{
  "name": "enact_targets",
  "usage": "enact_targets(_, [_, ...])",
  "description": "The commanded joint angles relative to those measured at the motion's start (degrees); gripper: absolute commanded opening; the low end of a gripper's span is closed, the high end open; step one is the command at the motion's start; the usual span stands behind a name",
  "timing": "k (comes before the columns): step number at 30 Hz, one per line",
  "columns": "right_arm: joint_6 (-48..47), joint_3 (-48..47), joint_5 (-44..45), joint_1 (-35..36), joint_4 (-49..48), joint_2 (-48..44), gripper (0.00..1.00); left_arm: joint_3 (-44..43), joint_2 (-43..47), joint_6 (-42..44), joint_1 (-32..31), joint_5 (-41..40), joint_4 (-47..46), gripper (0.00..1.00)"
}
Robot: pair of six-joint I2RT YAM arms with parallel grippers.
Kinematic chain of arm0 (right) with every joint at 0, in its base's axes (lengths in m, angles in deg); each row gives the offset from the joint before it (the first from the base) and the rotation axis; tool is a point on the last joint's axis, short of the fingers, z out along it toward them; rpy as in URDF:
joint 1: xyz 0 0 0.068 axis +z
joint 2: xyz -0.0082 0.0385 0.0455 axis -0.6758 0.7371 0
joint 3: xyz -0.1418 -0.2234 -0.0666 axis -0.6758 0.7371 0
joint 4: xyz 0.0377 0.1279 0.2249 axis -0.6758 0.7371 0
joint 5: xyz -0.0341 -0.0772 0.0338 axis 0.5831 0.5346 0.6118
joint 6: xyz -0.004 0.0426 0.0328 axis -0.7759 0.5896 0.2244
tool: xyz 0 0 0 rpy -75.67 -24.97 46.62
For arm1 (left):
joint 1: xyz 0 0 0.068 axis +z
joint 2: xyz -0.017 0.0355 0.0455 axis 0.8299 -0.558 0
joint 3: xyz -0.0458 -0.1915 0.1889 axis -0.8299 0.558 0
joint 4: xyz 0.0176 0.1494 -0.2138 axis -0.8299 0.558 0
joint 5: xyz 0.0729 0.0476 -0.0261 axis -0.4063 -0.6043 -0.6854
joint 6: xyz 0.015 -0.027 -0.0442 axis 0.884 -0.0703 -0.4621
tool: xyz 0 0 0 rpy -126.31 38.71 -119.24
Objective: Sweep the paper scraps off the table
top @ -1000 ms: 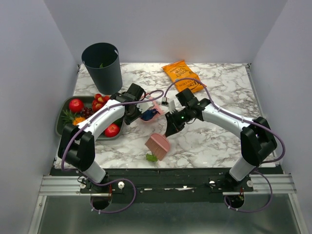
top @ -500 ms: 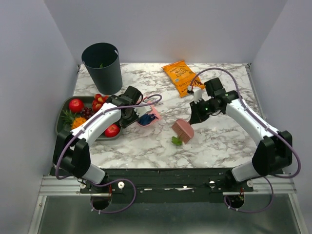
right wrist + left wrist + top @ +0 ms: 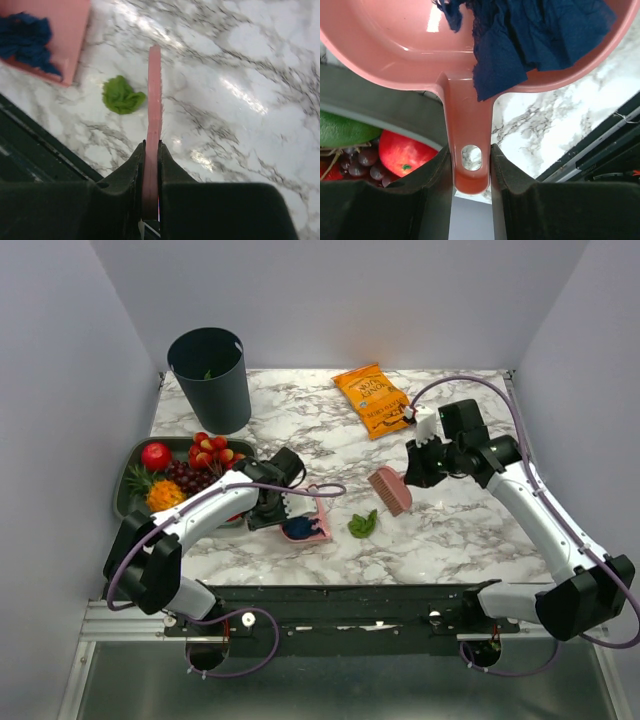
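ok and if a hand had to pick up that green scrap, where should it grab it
Pinch the green scrap across its crumpled middle, straight down from above. It is a small low lump lying loose on the table, with no handle or edge, and the dustpan sits close beside it.

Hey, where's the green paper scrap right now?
In the top view, the green paper scrap lies on the table near its front edge, between the pink dustpan to its left and the pink brush to its right.

Bin [image 3: 210, 378] and fruit tray [image 3: 121, 502] left, snack bag [image 3: 374, 398] at back.
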Motion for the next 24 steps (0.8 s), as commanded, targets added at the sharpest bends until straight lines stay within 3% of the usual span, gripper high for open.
enact_targets(1, [6.39, 1.83, 19.3, 0.01, -0.94, 1.05, 0.01, 1.17, -0.16, 1.99, -5.43, 0.29, 2.3, 0.0])
enact_targets(4, [7.1, 1.31, 19.41, 0.1, -0.59, 3.07, 0.01, 0.91, -1.65, 1.2, -6.58, 0.81, 3.09, 0.0])
enact_targets(20, [18.96, 0.61, -7.56, 2.3, -7.08, 15.29, 0.0, -9.37, -14.92, -1.35, -11.16, 6.95, -1.73, 0.0])
enact_targets(24, [18.09, -3.52, -5.22, 2.38, -5.42, 14.6, 0.01, -8.77, -15.19, -1.36, -11.16, 8.72, -5.6, 0.0])
